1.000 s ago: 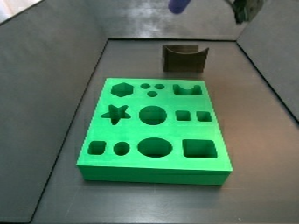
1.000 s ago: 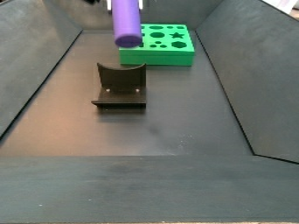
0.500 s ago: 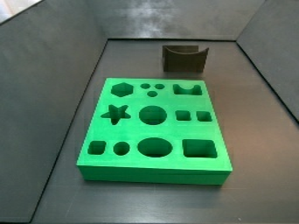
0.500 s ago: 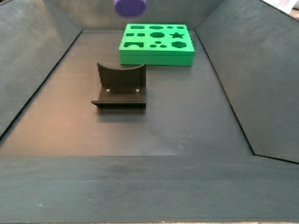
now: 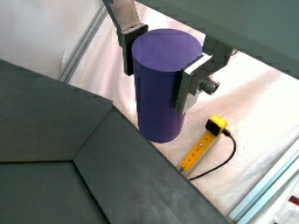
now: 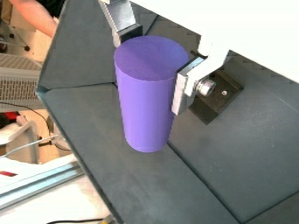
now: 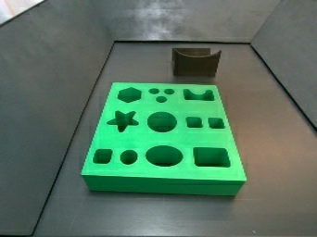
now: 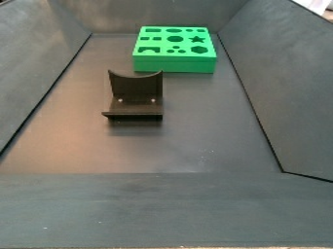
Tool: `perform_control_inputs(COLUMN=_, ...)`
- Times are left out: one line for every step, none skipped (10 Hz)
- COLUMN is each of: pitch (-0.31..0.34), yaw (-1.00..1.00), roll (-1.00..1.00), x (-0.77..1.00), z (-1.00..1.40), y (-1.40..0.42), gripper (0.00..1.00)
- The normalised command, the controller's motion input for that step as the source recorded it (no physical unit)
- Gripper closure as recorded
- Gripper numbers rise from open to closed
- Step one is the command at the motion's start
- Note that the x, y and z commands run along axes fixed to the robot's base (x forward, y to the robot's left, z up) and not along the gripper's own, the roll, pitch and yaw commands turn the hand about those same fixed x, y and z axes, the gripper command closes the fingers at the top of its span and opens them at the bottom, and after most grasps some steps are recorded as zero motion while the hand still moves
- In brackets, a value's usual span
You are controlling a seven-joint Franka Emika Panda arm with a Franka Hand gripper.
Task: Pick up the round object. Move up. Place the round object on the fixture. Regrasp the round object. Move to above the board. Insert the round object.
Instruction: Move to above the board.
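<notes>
Here, in both wrist views, my hand (image 5: 163, 59) is clamped on the round object (image 5: 162, 86), a silver finger (image 5: 126, 44) pressing each side near the purple peg's top while most of its length hangs free below. Under it one wrist view shows the dark wall edge of the enclosure and, beyond it, a yellow tool (image 5: 207, 140) with a black cable lying outside, so I judge I am high up and off to one side. In both side views neither my hand nor the peg appears; I see only the fixture (image 7: 196, 61) with its notch empty and the board (image 7: 161, 139) with every hole open, standing well apart on the worktop (image 8: 182, 136). The risk I see is in the descent to the fixture: held so near its top, the peg could swing or slip if its lower end catches the notch's rim, and it would roll off.
</notes>
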Motion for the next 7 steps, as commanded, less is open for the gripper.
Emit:
perform_control_inputs(pitch=0.106, yaw=0.06, roll=-0.05, x=-0.02, z=0.92, y=-0.03, gripper=1.0)
perform_control_inputs(pitch=0.117, yaw=0.07, roll=-0.05, x=0.01, z=0.7, y=-0.03, gripper=1.0)
perform_control_inputs(pitch=0.121, yaw=0.07, roll=-0.05, x=0.01, z=0.59, y=-0.03, gripper=1.0)
perform_control_inputs(pitch=0.122, yaw=0.09, roll=-0.06, x=0.01, z=0.32, y=-0.03, gripper=1.0)
perform_control_inputs(pitch=-0.056, yaw=-0.15, roll=-1.0, x=-0.4, z=-0.21, y=-1.0, gripper=1.0)
perform_control_inputs(pitch=-0.067, yaw=-0.15, roll=-1.0, x=-0.41, z=-0.25, y=-1.0, gripper=1.0)
perform_control_inputs(pitch=-0.082, yaw=-0.15, roll=-1.0, x=-0.43, z=-0.25, y=-1.0, gripper=1.0)
